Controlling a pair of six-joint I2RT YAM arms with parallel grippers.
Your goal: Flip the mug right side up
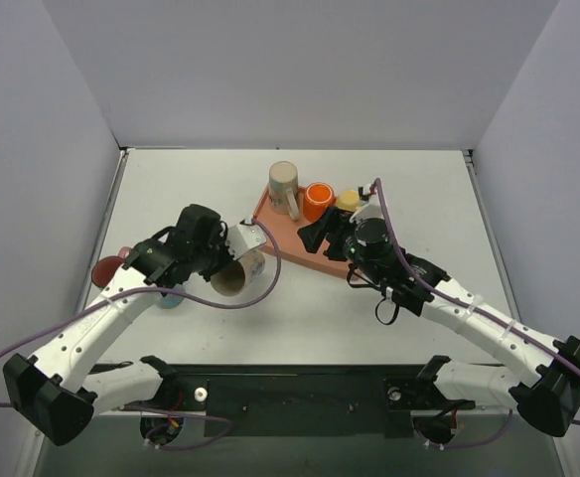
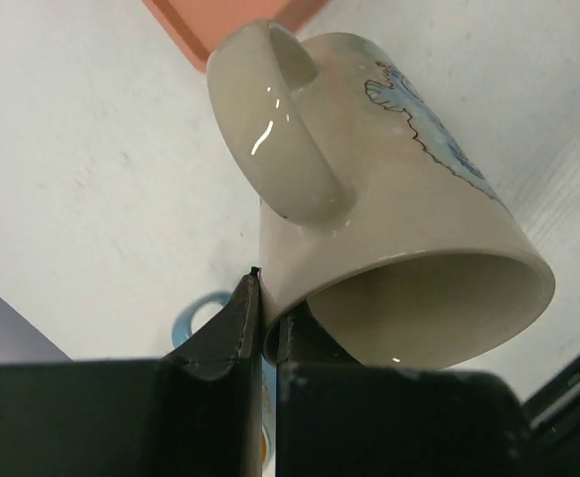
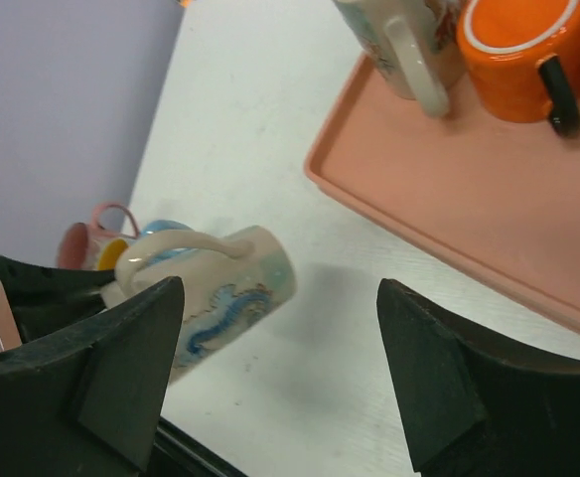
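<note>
1. Nearest the arm bases, the left gripper (image 2: 267, 333) is clamped on the rim of the mug (image 2: 399, 189). One finger (image 2: 240, 318) presses the outside of the wall and the other sits inside the mouth. Pinching the rim leaves the base free, which suits setting the mug down on its bottom.
2. The mug hangs on its side above the table (image 1: 389, 169), just short of the tray's left corner. Its handle is on top and its mouth faces the near edge. It looks about halfway through the turn, neither upside down nor upright. The wrist would need to roll further until the mouth faces up.
3. Beside the left arm, a pink mug (image 1: 106, 268) and a blue mug (image 1: 169, 296) sit close together near the table's left edge. They lie close under the left wrist, so a low swing could knock them.
4. Farther out, the right gripper (image 1: 315, 237) hovers at the tray's near edge with its jaws wide apart and nothing between them. It faces the held mug, seemingly standing by.
5. Farthest is the tray (image 1: 290, 237), carrying a tall mug (image 1: 284, 189), an orange mug (image 1: 318, 202) and a yellow thing (image 1: 348, 201). The bare table before it seems the likely landing spot.
</note>
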